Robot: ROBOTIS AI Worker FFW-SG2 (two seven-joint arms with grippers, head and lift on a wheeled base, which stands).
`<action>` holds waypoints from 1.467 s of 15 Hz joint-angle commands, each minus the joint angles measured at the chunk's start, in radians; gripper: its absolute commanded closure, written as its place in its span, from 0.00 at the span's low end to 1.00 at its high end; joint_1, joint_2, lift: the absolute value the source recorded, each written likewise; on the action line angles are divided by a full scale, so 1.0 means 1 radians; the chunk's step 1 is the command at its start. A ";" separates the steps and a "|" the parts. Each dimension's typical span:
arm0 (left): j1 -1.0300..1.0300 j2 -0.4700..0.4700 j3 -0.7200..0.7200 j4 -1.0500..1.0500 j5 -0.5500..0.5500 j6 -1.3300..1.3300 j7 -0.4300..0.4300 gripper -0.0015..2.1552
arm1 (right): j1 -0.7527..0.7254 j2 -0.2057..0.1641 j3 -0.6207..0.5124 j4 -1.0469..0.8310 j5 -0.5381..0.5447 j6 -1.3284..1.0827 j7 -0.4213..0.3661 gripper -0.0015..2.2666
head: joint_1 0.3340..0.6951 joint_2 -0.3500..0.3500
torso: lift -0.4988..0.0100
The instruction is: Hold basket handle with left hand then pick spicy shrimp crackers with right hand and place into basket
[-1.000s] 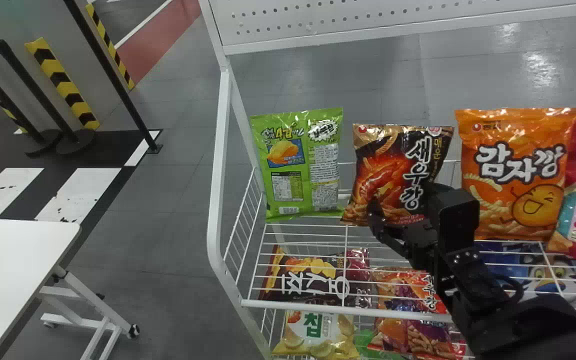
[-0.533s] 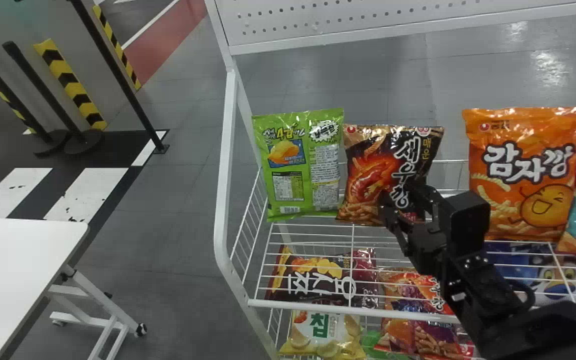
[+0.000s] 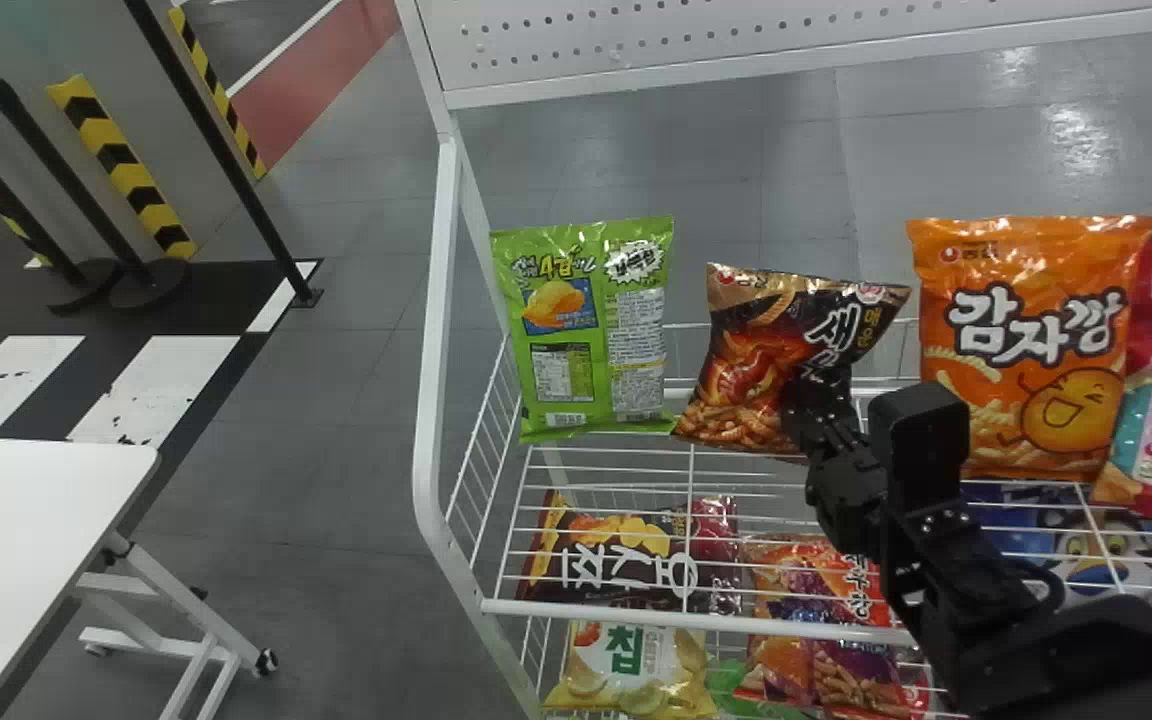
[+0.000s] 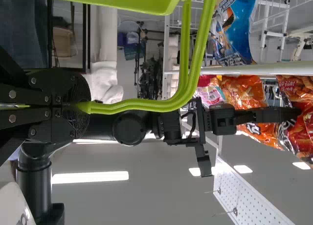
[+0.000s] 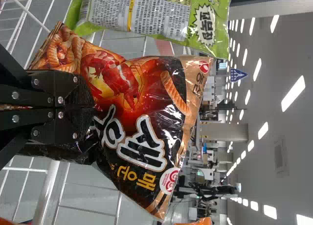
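Note:
My right gripper (image 3: 816, 400) is at the lower right part of the spicy shrimp crackers (image 3: 751, 365), a black and orange bag that leans on the wire shelf. In the right wrist view the right gripper (image 5: 90, 110) is closed on the bag's front, and the spicy shrimp crackers (image 5: 132, 98) crease around its fingers. In the left wrist view my left gripper (image 4: 80, 107) is shut on the looped green handle (image 4: 166, 105) of the basket (image 4: 142, 1).
A green chip bag (image 3: 586, 330) stands left of the crackers, an orange bag (image 3: 1031, 345) to their right. The wire shelf's front rail (image 3: 686, 620) runs above more snack bags below. A white table (image 3: 36, 520) stands at the far left.
The right gripper's fingers were apart before the bag and have closed on it. The shrimp cracker bag has tilted and creased at its lower right.

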State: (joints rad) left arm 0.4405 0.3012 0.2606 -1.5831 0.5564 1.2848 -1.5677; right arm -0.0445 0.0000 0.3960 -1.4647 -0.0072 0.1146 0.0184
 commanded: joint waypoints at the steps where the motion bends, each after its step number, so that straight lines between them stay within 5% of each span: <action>1: 0.001 0.001 0.000 0.000 0.002 0.000 -0.013 0.99 | 0.051 0.001 -0.013 -0.098 0.001 0.044 0.002 0.99 | 1.00 0.90 | 0.96; 14: 0.000 0.003 0.000 0.006 0.003 -0.009 -0.013 0.99 | 0.434 0.001 -0.052 -0.720 0.073 0.314 0.008 0.99 | 1.00 0.91 | 0.96; 22: -0.016 0.003 -0.004 0.025 0.002 -0.015 -0.013 0.99 | 0.695 -0.048 -0.247 -0.967 -0.037 0.581 0.157 0.99 | 1.00 0.79 | 0.96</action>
State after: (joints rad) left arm 0.4296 0.3037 0.2575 -1.5620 0.5598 1.2695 -1.5677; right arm 0.6062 -0.0452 0.1781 -2.3896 -0.0270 0.6394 0.1638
